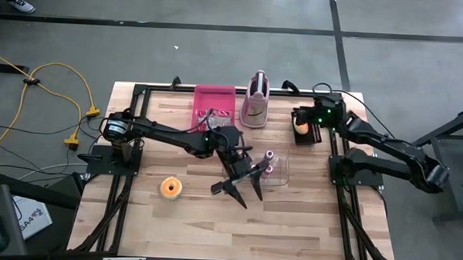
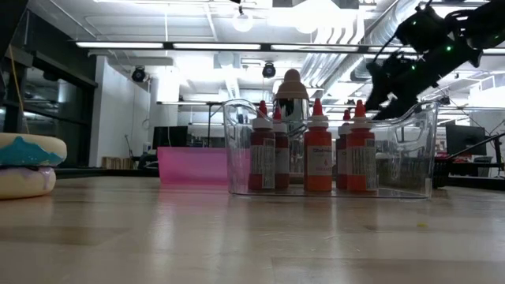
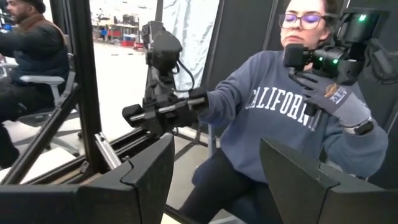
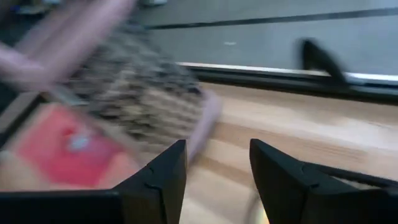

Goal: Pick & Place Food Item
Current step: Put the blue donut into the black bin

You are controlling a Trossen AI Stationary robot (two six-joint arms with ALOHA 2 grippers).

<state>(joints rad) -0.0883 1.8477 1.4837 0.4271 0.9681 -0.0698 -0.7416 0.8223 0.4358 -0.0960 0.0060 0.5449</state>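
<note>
Left jaws (image 1: 235,192) were part open with nothing in them. They sat over the middle of the tabletop (image 1: 212,230), just beside the clear bin (image 1: 282,176) of red bottles. My left wrist camera looked out into the room at a seated person, not down at the wood, so those jaws were pitched up and off the work.

The donut (image 1: 171,187) lay flat on top of another donut, on the near side of my left forearm. From the left jaws it lay toward my own left side, close by and apart, with nothing between us. It is a ring, so there was no long axis to line up with. Any pinch across the rim from above would do, as I judged it.

Right jaws (image 4: 217,152) were at the far right corner, well apart from the donut, with the bin and my left arm in between. The left arm was clearly the nearer one. The overhead view showed a small orange lump (image 1: 300,127) right at the right jaws — possibly a food piece in the grip. The right wrist view was smeared, so I couldn't tell whether those jaws were closed on it or just hanging over it.

What the next move turned on: the donut was beside and below the left jaws, not in front of them — so tip down first, then slide left.
</note>
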